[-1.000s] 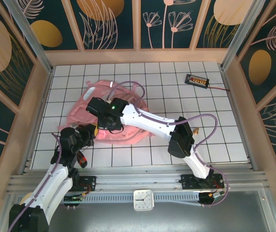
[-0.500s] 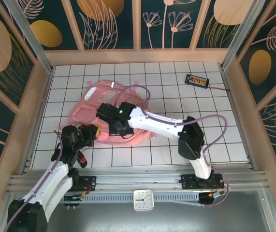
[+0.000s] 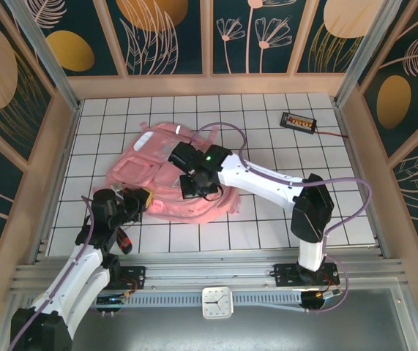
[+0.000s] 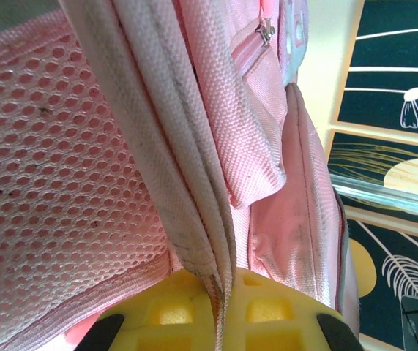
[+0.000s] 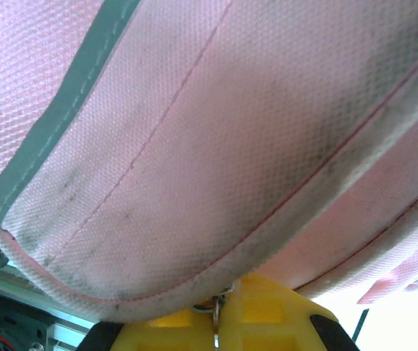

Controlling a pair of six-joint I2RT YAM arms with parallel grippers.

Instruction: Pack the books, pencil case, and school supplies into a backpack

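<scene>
Step in hand, as judged: drawing the zip of the backpack along its track, with one arm pulling and the other bracing.

1. Right end effector — its jaws are together on the small metal zip pull. The pull sits between the yellow fingertips, with the pink fabric bulging just above. Pull along the line of the seam, not up from the table; a lift would likely raise the bag instead of moving the slider.
2. Left end effector — its jaws are clamped on a worn pink strap that runs beside the mesh back panel. Use this grip as the anchor: apply tension opposite to the right arm's pull, so that the fabric is taut ahead of the slider.
3. Move slowly where the track curves, since loose cloth may catch there. The zip pull is small and may slip out of the grip.

Position: the backpack lies flat on the table, left of centre. In the top view the right end effector is over the bag's near right part, in contact with it. The left end effector is at the bag's near left edge, touching it. The two are near each other, with the bag's fabric between them.
</scene>
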